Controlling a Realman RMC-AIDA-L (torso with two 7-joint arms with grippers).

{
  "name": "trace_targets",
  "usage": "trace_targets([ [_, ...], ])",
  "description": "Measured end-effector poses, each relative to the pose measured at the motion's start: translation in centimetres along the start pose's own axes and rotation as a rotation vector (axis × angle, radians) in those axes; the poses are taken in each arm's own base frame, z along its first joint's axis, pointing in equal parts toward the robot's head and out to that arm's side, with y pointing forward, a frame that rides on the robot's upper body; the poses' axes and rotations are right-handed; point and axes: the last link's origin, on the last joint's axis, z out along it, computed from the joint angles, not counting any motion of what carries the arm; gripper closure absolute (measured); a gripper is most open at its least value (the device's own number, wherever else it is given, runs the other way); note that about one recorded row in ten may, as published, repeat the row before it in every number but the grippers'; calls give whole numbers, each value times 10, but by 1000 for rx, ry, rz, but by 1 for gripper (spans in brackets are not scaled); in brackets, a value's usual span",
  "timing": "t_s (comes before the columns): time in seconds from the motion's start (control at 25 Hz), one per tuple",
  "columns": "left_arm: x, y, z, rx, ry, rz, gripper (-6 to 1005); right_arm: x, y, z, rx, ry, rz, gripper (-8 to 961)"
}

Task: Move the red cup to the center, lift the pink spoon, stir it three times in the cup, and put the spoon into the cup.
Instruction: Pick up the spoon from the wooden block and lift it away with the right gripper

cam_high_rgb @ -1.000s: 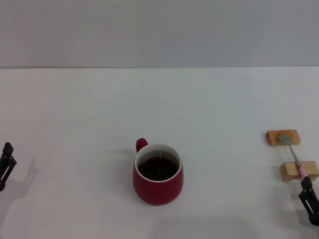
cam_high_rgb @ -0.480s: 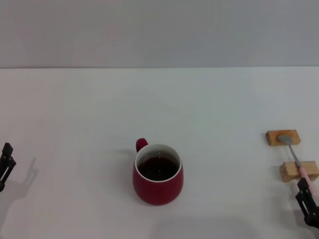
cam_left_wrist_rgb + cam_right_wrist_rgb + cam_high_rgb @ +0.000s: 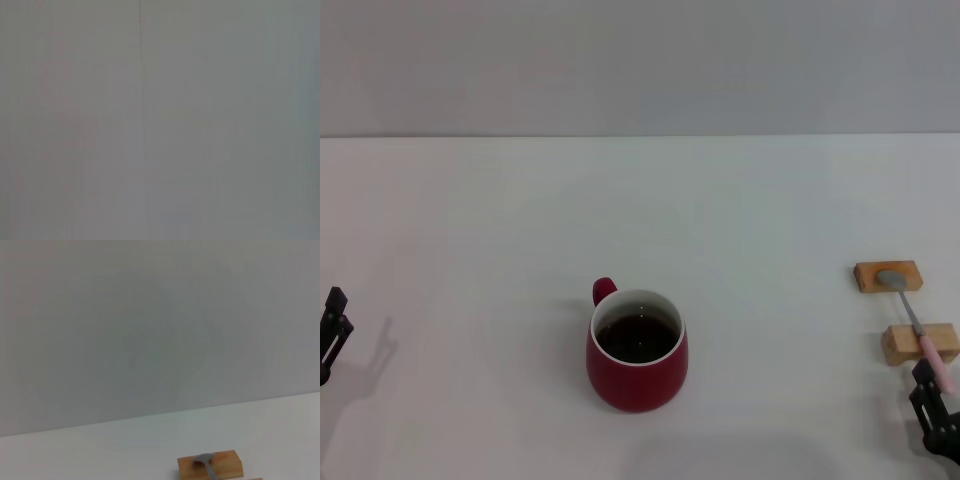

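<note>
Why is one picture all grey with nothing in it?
The left wrist view shows only a plain grey surface, with no objects. The head view is evenly lit, with a soft shadow beside the left end effector. The right wrist view cuts off the wooden block at its edge.

A plain white table (image 3: 470, 220) carries the red cup (image 3: 637, 351) near its middle front. Well apart, at the right edge, two tan wooden blocks (image 3: 888, 276) (image 3: 918, 343) lie one behind the other, close together.

Even soft light, faint shadows; left wrist view blank grey.
</note>
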Motion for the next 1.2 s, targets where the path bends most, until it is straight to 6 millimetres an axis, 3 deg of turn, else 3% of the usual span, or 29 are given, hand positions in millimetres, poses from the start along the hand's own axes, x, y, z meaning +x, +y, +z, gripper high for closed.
trace_targets([
  [0.72, 0, 0, -1, 1, -2, 0, 139, 0, 1, 1, -2, -1, 2, 580],
  [1.12, 0, -1, -1, 1, -1, 1, 140, 0, 0, 1, 9, -1, 4, 588],
  [1.2, 0, -1, -1, 1, -1, 2, 140, 0, -1, 0, 17, 0, 1, 643],
])
